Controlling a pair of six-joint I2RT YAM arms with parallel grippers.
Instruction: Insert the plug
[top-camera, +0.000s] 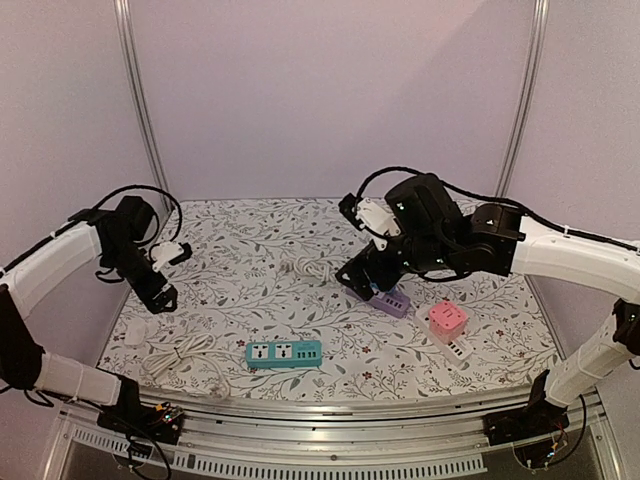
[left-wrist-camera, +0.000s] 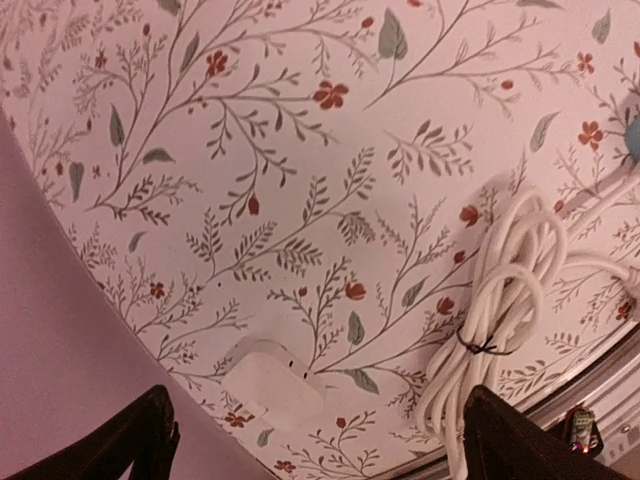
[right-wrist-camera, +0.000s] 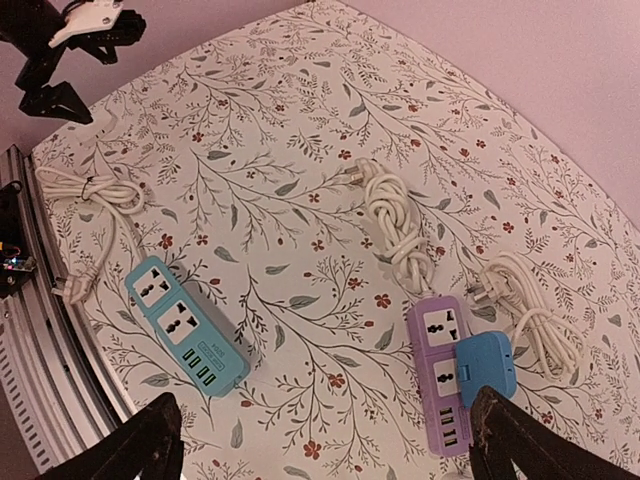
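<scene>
The right end effector (right-wrist-camera: 325, 400) hovers released above the counter (right-wrist-camera: 300, 120); purple strip (right-wrist-camera: 435, 385) just ahead toward its right finger, corded plug (right-wrist-camera: 350, 172) farther ahead; left end effector (left-wrist-camera: 318, 400) released above a white cord (left-wrist-camera: 500, 300).

small print on teal power strip (right-wrist-camera: 185, 325), too blurred to read

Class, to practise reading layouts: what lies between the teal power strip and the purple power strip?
Nothing but bare floral tablecloth. The right wrist view shows the stretch between the teal power strip and the purple power strip clearly.
</scene>
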